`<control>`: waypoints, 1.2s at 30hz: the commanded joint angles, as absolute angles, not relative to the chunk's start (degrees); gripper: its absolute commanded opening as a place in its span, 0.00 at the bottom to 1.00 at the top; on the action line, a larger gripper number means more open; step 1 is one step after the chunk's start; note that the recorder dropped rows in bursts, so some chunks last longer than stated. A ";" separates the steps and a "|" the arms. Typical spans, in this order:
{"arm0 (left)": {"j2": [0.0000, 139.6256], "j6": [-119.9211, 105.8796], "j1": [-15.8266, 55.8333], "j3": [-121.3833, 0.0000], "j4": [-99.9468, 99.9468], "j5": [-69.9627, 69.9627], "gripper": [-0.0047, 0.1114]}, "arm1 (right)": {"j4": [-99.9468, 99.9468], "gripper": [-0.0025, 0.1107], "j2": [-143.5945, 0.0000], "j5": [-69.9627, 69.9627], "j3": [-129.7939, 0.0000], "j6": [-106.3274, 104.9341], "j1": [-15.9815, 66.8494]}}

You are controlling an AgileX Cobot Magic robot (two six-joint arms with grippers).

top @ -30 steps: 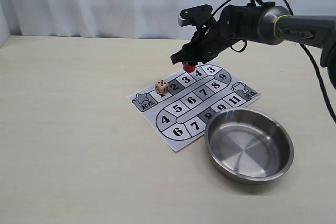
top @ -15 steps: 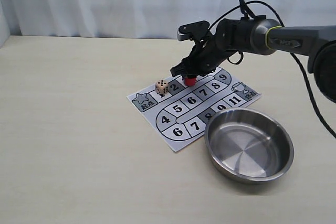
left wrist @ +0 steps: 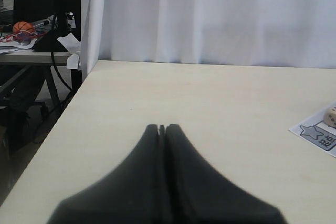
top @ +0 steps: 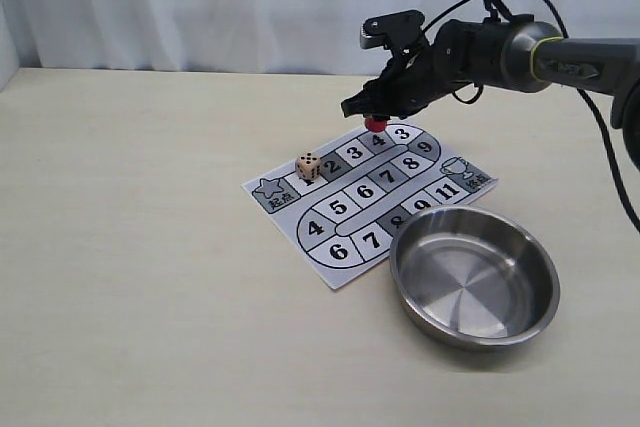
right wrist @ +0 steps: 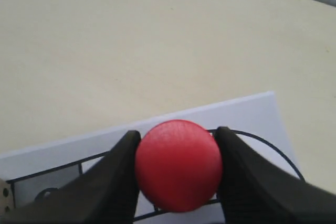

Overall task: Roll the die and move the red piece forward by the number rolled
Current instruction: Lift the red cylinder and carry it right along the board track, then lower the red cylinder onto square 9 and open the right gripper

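Observation:
My right gripper (top: 374,119) is shut on the red piece (top: 376,124), holding it just above the far end of the paper board (top: 330,237), near squares 4 and 3. In the right wrist view the red piece (right wrist: 178,164) fills the gap between both black fingers (right wrist: 115,174), with the board's outline under it. The tan die (top: 308,166) rests on the board by square 1, next to the star square; its edge (left wrist: 331,116) shows in the left wrist view. My left gripper (left wrist: 161,128) is shut and empty, over bare table far left of the board.
A round steel bowl (top: 474,275) sits at the board's near right corner, overlapping it. A white curtain hangs behind the table. In the left wrist view the table's left edge (left wrist: 58,129) drops off beside a cluttered desk.
The right gripper dipped toward squares 2 and 3 with the red piece, then rose and shifted right and back to above square 4. The die and bowl have not moved.

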State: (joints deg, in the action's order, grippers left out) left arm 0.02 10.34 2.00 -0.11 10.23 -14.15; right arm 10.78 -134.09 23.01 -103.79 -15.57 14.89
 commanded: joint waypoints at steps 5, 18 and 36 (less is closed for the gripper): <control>0.00 10.58 1.99 0.00 10.02 -13.39 0.04 | 10.66 0.06 -137.96 25.07 -103.86 -15.62 14.00; 0.00 10.58 1.99 0.00 10.02 -13.39 0.04 | 10.66 0.06 -131.47 23.72 -103.91 -15.05 11.27; 0.00 10.58 1.99 0.00 10.02 -13.39 0.04 | 11.17 0.35 -138.32 21.61 -103.78 -14.09 10.03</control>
